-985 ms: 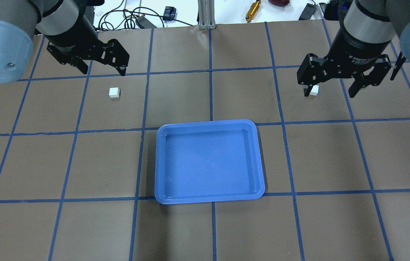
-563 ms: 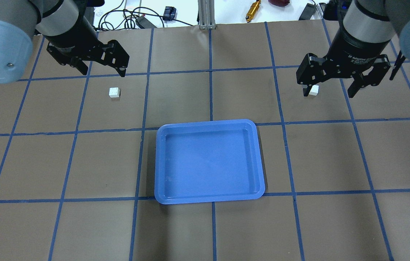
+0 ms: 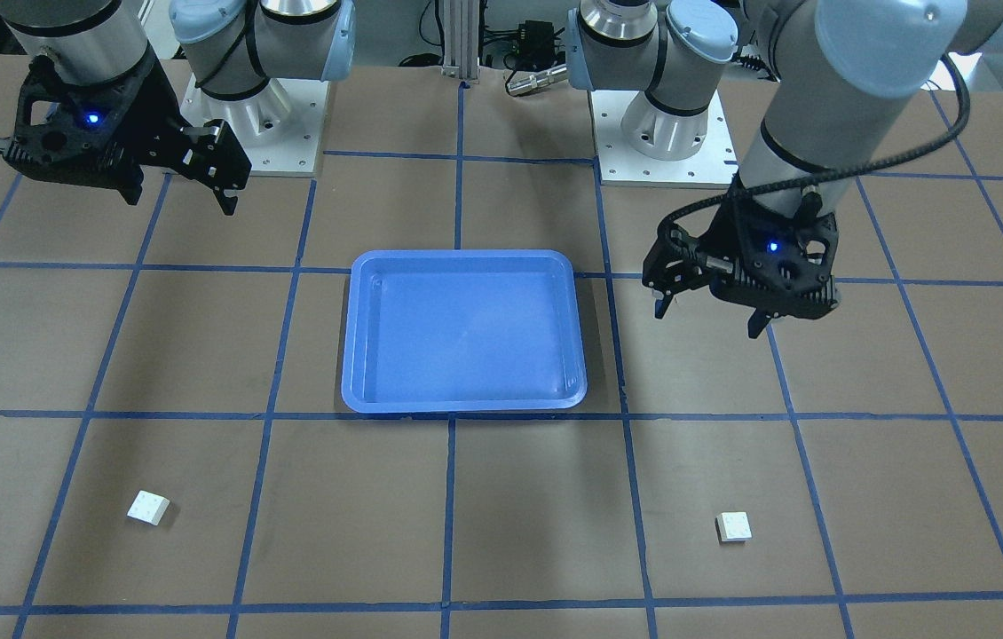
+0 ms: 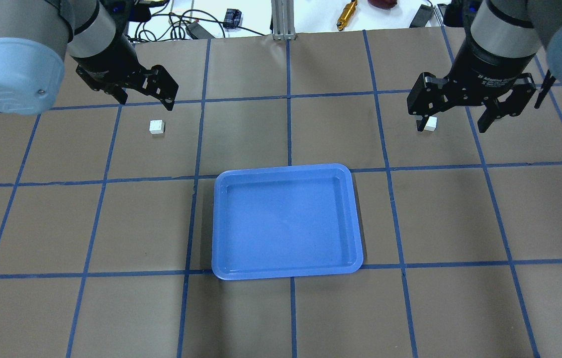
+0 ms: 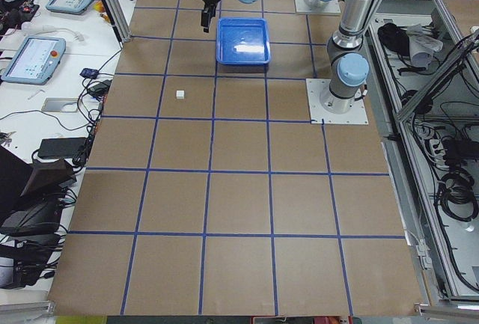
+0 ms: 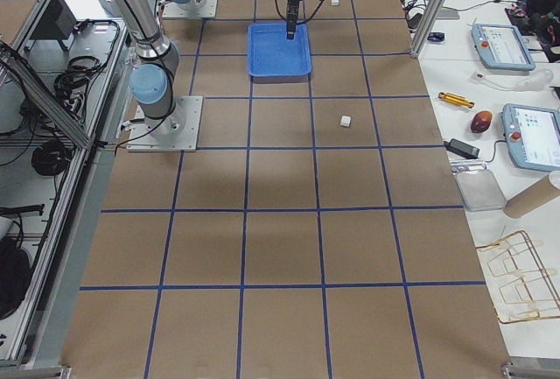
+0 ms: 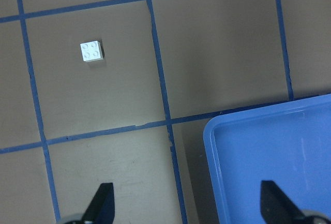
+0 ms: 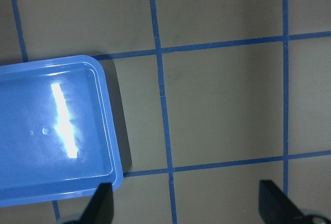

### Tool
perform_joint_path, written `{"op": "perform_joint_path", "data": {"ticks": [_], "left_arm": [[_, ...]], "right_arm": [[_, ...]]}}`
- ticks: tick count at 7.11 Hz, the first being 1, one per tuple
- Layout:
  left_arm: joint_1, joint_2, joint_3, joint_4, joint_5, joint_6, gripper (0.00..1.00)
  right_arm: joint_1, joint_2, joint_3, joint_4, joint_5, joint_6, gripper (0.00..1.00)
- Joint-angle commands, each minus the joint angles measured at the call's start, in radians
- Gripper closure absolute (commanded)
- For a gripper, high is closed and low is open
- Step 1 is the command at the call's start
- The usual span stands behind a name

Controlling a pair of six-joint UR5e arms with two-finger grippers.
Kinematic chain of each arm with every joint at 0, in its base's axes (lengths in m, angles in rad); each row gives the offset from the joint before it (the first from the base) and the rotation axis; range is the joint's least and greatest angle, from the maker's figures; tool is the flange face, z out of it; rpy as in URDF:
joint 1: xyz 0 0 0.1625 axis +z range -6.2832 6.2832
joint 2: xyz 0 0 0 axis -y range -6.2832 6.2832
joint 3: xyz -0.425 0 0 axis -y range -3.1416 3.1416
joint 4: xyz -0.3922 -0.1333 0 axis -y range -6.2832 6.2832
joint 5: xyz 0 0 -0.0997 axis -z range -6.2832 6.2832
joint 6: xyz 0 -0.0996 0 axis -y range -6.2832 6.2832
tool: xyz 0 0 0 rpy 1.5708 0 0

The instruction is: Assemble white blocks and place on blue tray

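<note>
left gripper and right gripper both released, fingers spread, nothing held. Overhead: one white block at 10 o'clock of blue tray, other white block at 2 o'clock.

Glossy plastic on matt brown paper.
The blue tray is smooth, shiny plastic with a glare streak. The white block at its 10 o'clock and the other white block at 2 o'clock look matt. The worktop wears dull brown paper and blue tape lines.
</note>
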Motion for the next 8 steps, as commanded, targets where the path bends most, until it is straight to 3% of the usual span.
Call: {"op": "perform_joint_path", "data": {"ticks": [1, 4, 6, 8], "left_arm": [[0.036, -0.139, 0.034, 0.064, 0.011, 0.029, 0.0], [0.091, -0.28, 0.056, 0.138, 0.012, -0.018, 0.0], [0.121, -0.322, 0.063, 0.155, 0.008, 0.206, 0.0], [0.156, -0.356, 0.06, 0.193, -0.006, 0.578, 0.0]], "right_arm": [[-0.001, -0.001, 0.005, 0.002, -0.002, -0.013, 0.0], [-0.007, 0.023, -0.008, -0.001, -0.023, -0.171, 0.0], [-0.007, 0.026, 0.002, -0.013, -0.026, -0.185, 0.0], [-0.022, 0.078, 0.008, -0.049, -0.042, -0.661, 0.0]]}}
